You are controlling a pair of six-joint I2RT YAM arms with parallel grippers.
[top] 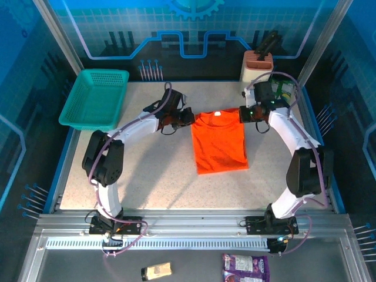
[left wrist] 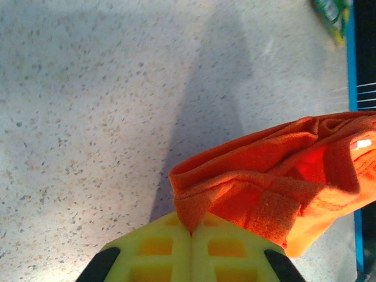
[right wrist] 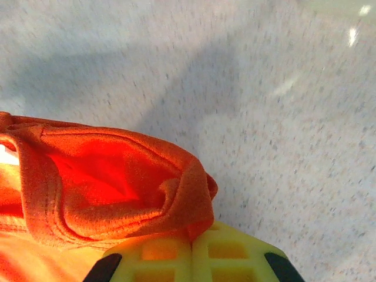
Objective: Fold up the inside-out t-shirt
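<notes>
Both arms rise from their bases at the near edge of the table [top: 153, 188], bend at the elbow and reach forward and inward over its far half. The left gripper [top: 187, 116] is closed, its yellow pads [left wrist: 161, 247] pinching the left shoulder corner of the t-shirt [top: 220, 144]. The right gripper [top: 242, 114] is closed the same way on the right shoulder corner. The shirt hangs between them, just right of the table's middle, hem nearest, collar farthest. It is plain bright orange and narrow. At each pinch the cloth bunches into raised folds.
</notes>
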